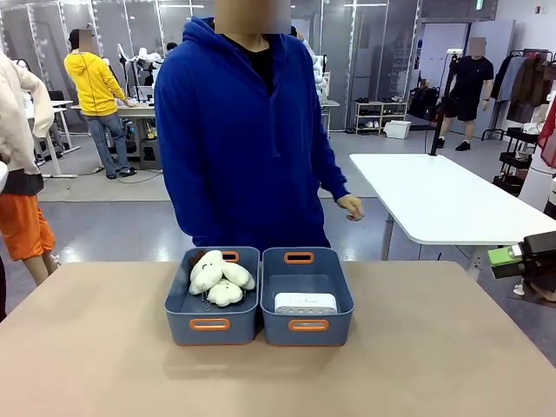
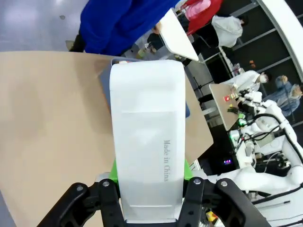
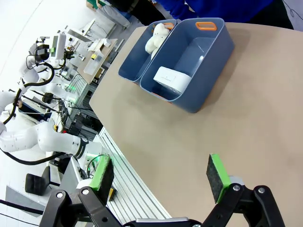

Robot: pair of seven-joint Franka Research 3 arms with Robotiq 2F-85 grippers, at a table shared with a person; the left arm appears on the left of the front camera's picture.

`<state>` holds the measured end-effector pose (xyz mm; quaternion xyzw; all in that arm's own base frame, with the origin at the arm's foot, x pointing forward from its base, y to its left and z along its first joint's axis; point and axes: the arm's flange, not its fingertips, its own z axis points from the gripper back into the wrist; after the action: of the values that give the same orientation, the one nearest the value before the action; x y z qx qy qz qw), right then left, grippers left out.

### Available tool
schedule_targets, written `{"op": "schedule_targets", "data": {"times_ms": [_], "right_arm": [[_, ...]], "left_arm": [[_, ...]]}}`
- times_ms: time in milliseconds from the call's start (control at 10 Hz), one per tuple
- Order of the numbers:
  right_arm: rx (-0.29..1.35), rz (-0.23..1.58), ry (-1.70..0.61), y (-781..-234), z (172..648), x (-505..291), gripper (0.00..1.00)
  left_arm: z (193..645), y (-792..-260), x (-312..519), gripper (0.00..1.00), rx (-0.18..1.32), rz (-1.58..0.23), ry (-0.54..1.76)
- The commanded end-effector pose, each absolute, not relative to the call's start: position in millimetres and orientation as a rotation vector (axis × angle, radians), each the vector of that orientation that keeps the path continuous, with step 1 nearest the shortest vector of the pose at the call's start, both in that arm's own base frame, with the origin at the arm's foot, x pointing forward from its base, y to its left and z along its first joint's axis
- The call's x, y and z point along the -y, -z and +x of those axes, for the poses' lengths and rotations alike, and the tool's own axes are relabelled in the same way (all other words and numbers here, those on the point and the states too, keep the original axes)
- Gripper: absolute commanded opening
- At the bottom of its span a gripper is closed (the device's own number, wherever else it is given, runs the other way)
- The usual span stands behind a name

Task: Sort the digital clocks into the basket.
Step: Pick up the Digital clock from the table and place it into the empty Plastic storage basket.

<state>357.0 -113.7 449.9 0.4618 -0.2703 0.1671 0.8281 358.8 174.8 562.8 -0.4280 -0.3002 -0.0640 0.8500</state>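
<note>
In the left wrist view a white digital clock point(image 2: 147, 142) stands between my left gripper's point(image 2: 149, 177) fingers, which are shut on it; its back reads "Made in China". It hangs above the tan table and hides most of a blue-grey bin point(image 2: 105, 78) behind it. In the front view the basket point(image 1: 278, 332) sits at the table's middle, right of its twin, with another white digital clock point(image 1: 305, 303) lying in it. That clock point(image 3: 171, 79) and the basket point(image 3: 213, 56) also show in the right wrist view. My right gripper point(image 1: 512, 258) hovers open past the table's right edge, its jaws point(image 3: 160, 175) wide apart and holding nothing.
The twin bin point(image 1: 187, 330) touches the basket on its left and holds cream plush toys point(image 1: 219, 278). A person in a blue hoodie stands right behind the bins, one hand point(image 1: 351, 207) hanging at the side. A white table point(image 1: 434, 195) stands farther back right.
</note>
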Motion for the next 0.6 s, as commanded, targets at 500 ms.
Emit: {"op": "schedule_targets", "data": {"times_ms": [500], "right_arm": [[0.586, 0.985, -0.370, -450, 359, 113, 1.00]], "left_arm": [[404, -587, 47, 0.26, 0.430, -0.643, 0.912]]}}
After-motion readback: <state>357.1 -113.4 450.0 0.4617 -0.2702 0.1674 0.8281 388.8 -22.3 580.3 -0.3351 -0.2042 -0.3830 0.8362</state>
